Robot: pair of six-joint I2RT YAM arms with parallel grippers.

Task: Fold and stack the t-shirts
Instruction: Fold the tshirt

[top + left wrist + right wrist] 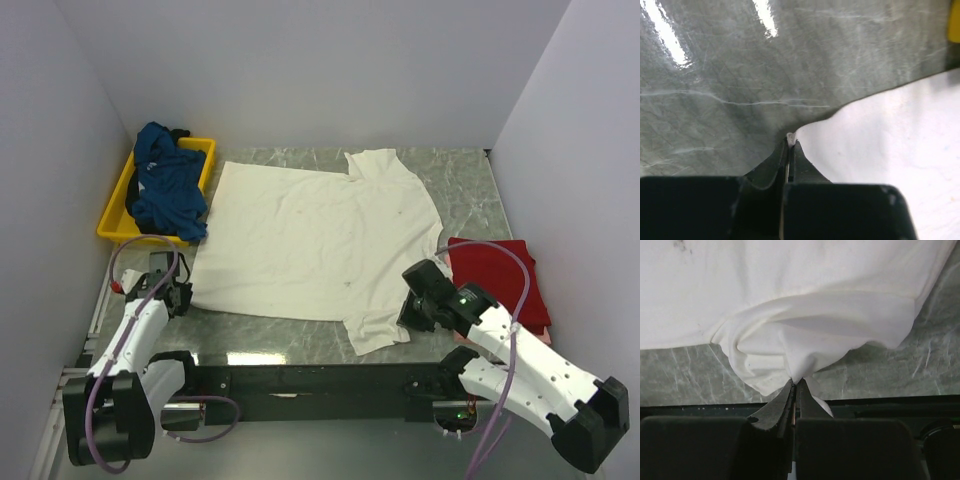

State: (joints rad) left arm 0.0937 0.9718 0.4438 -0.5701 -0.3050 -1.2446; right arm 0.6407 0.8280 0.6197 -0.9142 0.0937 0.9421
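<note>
Cream-white t-shirt is spread flat mid-table. The left gripper is pinching its near-left corner, and the right gripper is clamped on the bunched near-right sleeve. Teal-blue t-shirt is heaped in the yellow tray far left, and the red t-shirt sits folded on the right.

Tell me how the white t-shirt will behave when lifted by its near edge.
Probably floppy: the white t-shirt bunches into folds at the right claw. It would likely sag between the grips. Seems light: the left claw pinches only a corner.
</note>
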